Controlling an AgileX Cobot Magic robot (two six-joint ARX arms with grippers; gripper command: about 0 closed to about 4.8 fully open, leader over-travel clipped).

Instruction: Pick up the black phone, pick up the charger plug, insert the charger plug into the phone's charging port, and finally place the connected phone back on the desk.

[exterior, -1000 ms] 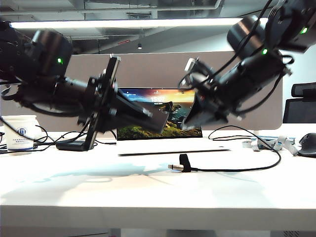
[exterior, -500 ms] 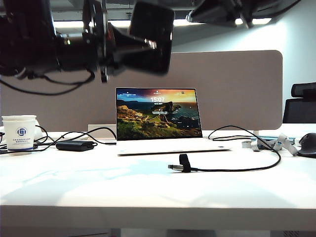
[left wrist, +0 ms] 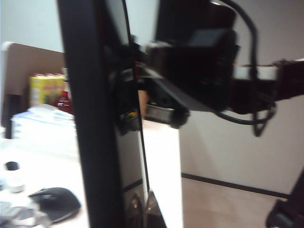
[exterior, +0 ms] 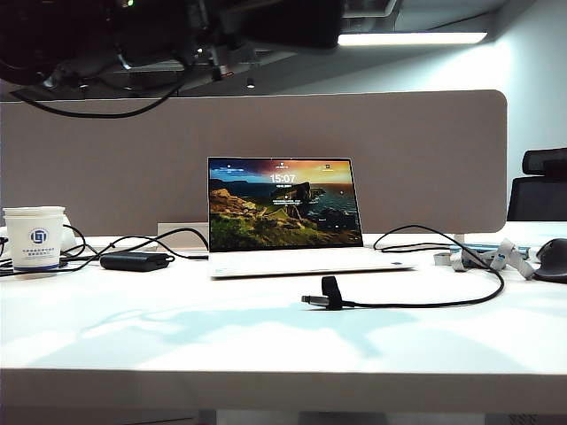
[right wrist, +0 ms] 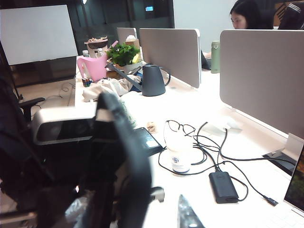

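Observation:
The black phone (left wrist: 90, 118) stands edge-on as a dark slab in the left wrist view, with my left gripper (left wrist: 142, 211) shut on it. In the exterior view the left gripper (exterior: 213, 27) and the phone (exterior: 292, 18) hang high at the top edge, far above the desk (exterior: 266, 345). The charger plug (exterior: 312, 301) lies on the desk in front of the laptop, its black cable trailing right. My right gripper (right wrist: 130, 213) is out of the exterior view. Its fingers stand wide apart, and a blurred dark shape (right wrist: 126, 161) crosses in front of them.
An open laptop (exterior: 283, 212) stands mid-desk before the divider panel (exterior: 425, 159). A paper cup (exterior: 35, 237) and a power brick (exterior: 135, 261) sit at the left, and a mouse (exterior: 551, 258) at the right. The right wrist view shows the brick (right wrist: 223, 185), cup (right wrist: 179, 156) and glasses (right wrist: 180, 127).
Both arms have risen from in front of the laptop. The left one carried the phone to the top edge, and the right one left the exterior view. The plug has stayed on the desk.

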